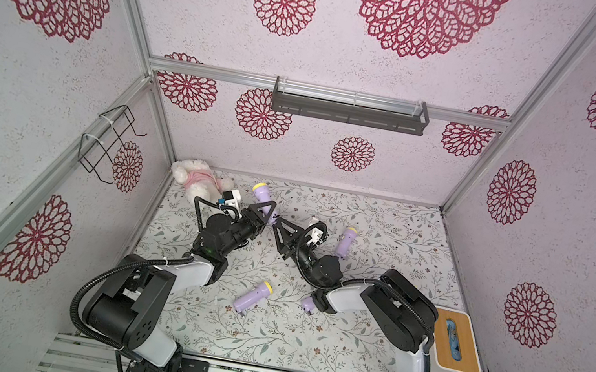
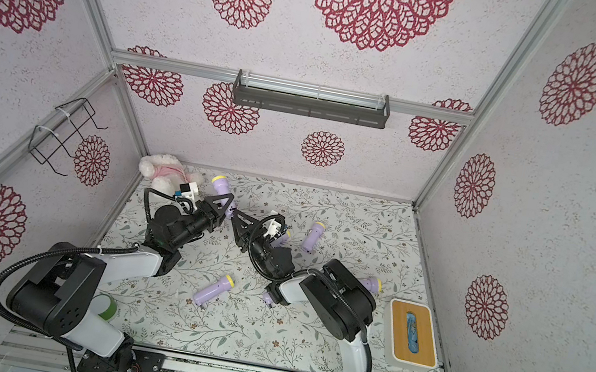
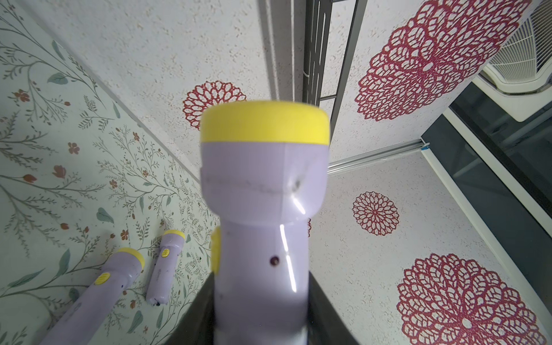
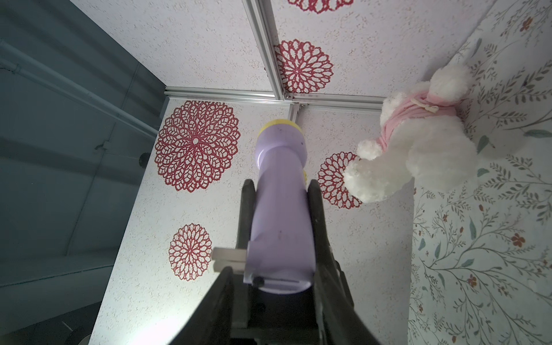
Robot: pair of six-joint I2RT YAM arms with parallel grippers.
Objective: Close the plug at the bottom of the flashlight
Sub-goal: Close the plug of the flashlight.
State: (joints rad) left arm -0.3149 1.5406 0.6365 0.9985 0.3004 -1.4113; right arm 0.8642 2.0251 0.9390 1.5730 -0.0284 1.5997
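Floral surface [image 1: 383, 231], red-medallion walls. Just left of centre in both top views, the left gripper [image 1: 265, 209] has its jaws clamped on the lilac flashlight [image 4: 280, 227] at mid-barrel. The right gripper [image 1: 279, 221] sets narrow jaws astride its base; whether they press the folded-out plug [image 4: 228, 259] I cannot tell. Probably light, rigid, glossy plastic, so slippery: hold the barrel and push the prongs' flat side gently.

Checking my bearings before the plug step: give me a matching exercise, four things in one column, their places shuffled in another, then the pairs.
1. held flashlight
2. plush toy
3. tissue box
4. dark shelf

A. on the back wall
B. far left corner of the table
C. in the left gripper
D. table's right edge, near the front

Pairs: 1-C, 2-B, 3-D, 4-A
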